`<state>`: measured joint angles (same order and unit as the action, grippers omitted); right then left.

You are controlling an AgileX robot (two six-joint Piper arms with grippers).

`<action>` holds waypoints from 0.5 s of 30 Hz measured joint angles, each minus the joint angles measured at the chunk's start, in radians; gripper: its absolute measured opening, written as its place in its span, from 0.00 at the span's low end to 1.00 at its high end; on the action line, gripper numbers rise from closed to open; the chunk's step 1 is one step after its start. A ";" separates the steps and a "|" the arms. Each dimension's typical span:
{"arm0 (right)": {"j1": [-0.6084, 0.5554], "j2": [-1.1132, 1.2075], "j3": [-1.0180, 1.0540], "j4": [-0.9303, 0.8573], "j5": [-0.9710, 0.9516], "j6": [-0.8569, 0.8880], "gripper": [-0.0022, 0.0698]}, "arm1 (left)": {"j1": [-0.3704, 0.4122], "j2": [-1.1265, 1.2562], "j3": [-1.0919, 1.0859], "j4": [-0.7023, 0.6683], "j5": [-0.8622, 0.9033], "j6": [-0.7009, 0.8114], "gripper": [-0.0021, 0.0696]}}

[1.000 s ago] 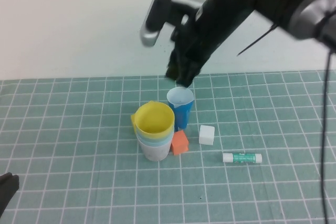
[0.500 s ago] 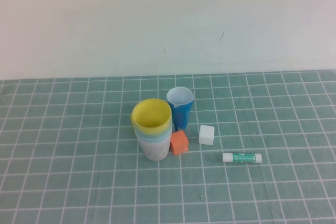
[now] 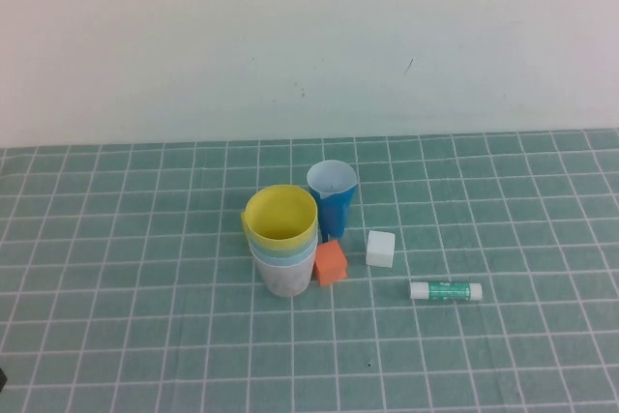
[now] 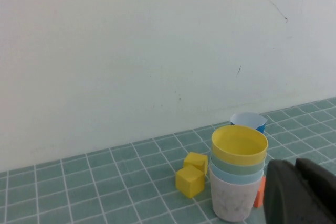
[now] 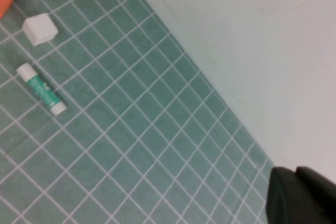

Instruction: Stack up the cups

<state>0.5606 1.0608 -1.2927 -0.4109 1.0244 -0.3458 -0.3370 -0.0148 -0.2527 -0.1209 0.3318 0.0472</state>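
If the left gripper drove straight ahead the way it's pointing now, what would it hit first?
Likely the white wall: the shut left gripper sits high on the robot's left, facing it over the stacked cups, with the orange cube beside them. Depth is unclear. The right gripper, shut, is withdrawn.

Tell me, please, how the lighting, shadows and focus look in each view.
High view: even light, faint shadows by the stacked cups. Left wrist view: left gripper a dark blur, cups sharp. Right wrist view: right gripper blurred, glue stick clear.
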 joint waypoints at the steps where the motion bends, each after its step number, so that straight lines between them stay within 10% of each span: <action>1: 0.000 -0.042 0.075 -0.002 -0.034 0.008 0.04 | 0.000 0.000 0.002 -0.001 0.007 0.000 0.03; 15: 0.000 -0.390 0.746 0.004 -0.391 0.272 0.03 | 0.000 0.000 0.004 -0.017 0.211 0.000 0.03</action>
<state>0.5606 0.6712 -0.5469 -0.4066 0.6334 -0.0741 -0.3370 -0.0148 -0.2489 -0.1382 0.5427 0.0472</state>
